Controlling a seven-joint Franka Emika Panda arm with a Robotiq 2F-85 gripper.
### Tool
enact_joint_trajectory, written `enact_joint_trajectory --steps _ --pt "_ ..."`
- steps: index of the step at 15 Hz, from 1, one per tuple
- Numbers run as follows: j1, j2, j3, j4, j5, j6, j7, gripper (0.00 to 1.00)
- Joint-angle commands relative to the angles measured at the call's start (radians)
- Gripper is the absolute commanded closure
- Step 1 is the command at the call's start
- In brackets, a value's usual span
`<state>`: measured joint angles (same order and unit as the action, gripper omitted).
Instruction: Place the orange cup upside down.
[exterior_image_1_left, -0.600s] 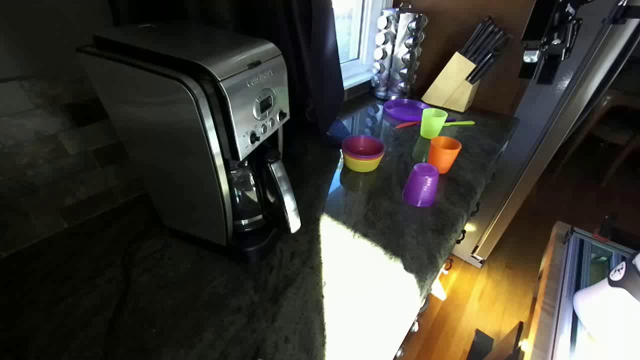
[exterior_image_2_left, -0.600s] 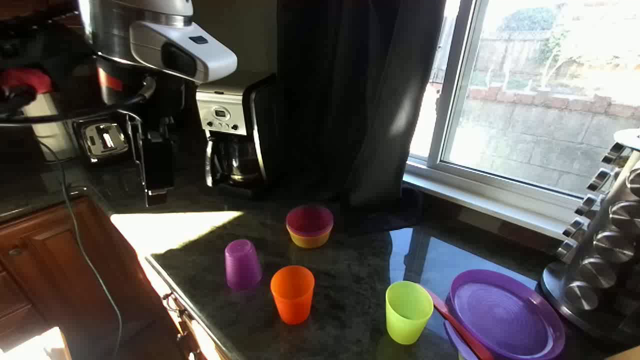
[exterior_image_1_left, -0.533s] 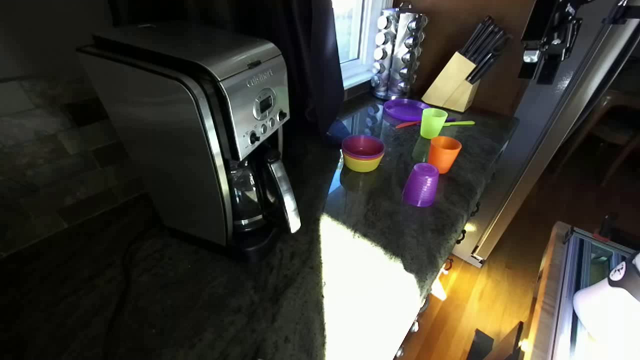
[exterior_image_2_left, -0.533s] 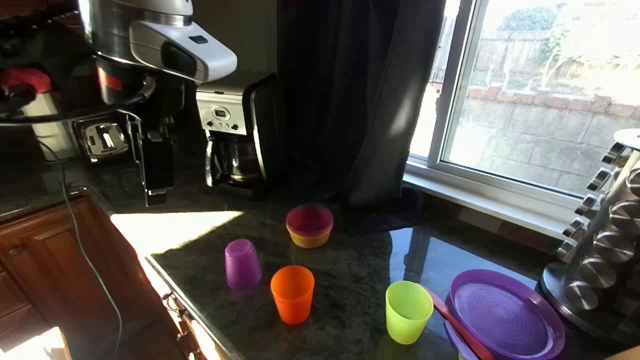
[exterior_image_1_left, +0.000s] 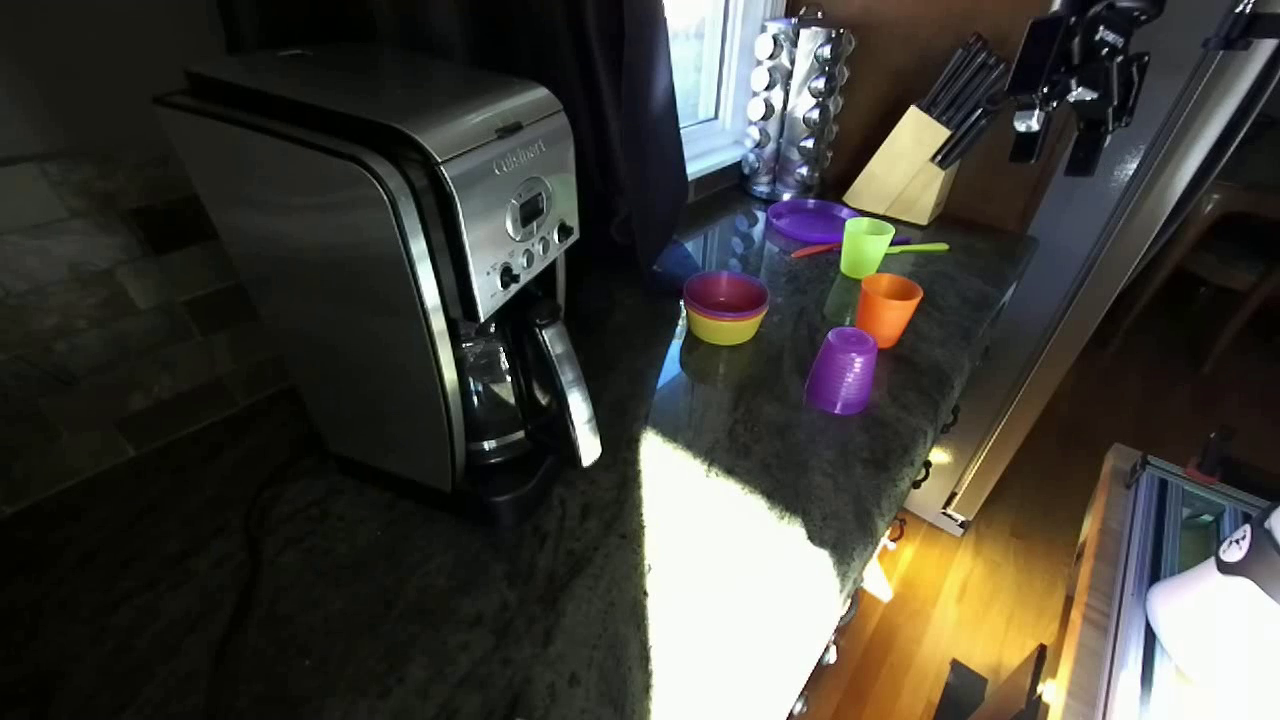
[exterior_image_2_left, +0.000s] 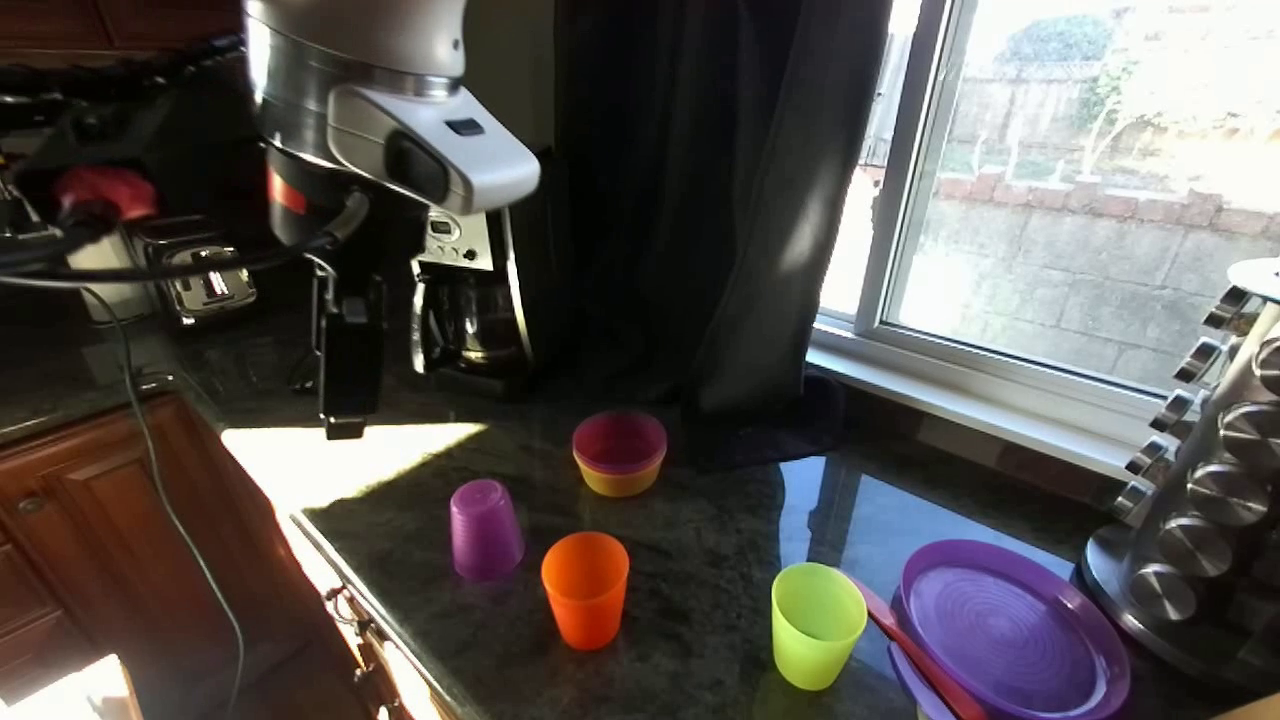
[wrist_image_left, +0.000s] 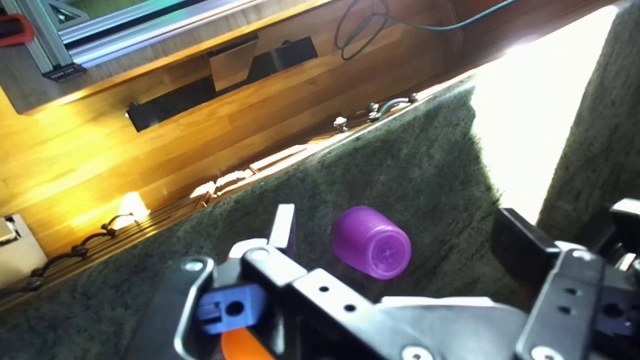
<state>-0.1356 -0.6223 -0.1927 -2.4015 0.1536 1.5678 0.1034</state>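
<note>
The orange cup stands upright, mouth up, on the dark countertop in both exterior views (exterior_image_1_left: 886, 312) (exterior_image_2_left: 586, 598). In the wrist view an orange patch, the orange cup (wrist_image_left: 244, 346), shows at the bottom, mostly hidden behind a gripper finger. My gripper is open and empty in the wrist view (wrist_image_left: 398, 225), its fingers wide apart. In the exterior views the gripper (exterior_image_1_left: 1056, 152) (exterior_image_2_left: 345, 428) hangs above counter height, apart from the cup. The purple cup (exterior_image_1_left: 842, 372) (exterior_image_2_left: 486, 532) stands upside down beside the orange cup; it shows between the fingers in the wrist view (wrist_image_left: 370, 242), farther below.
Stacked bowls (exterior_image_1_left: 725, 328) (exterior_image_2_left: 620, 482), a green cup (exterior_image_1_left: 864, 250) (exterior_image_2_left: 815, 630) and a purple plate (exterior_image_1_left: 808, 220) (exterior_image_2_left: 1010, 630) are on the counter. A coffee maker (exterior_image_1_left: 330, 260), spice rack (exterior_image_2_left: 1200, 500) and knife block (exterior_image_1_left: 900, 170) stand around. The counter edge (wrist_image_left: 300, 155) runs near the purple cup.
The arm and gripper have moved to the right and slightly down in an exterior view, and the gripper shows further left in an exterior view. The cups have not moved.
</note>
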Motion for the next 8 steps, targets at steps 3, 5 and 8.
enact_joint_trajectory --steps 3,5,8 --pt "-0.096 0.301 -0.103 0.149 0.069 -0.020 0.011 0.00" --pt "-0.122 0.388 -0.128 0.192 0.105 -0.029 0.031 0.00" --pt "-0.152 0.519 -0.154 0.250 0.188 -0.017 0.065 0.00"
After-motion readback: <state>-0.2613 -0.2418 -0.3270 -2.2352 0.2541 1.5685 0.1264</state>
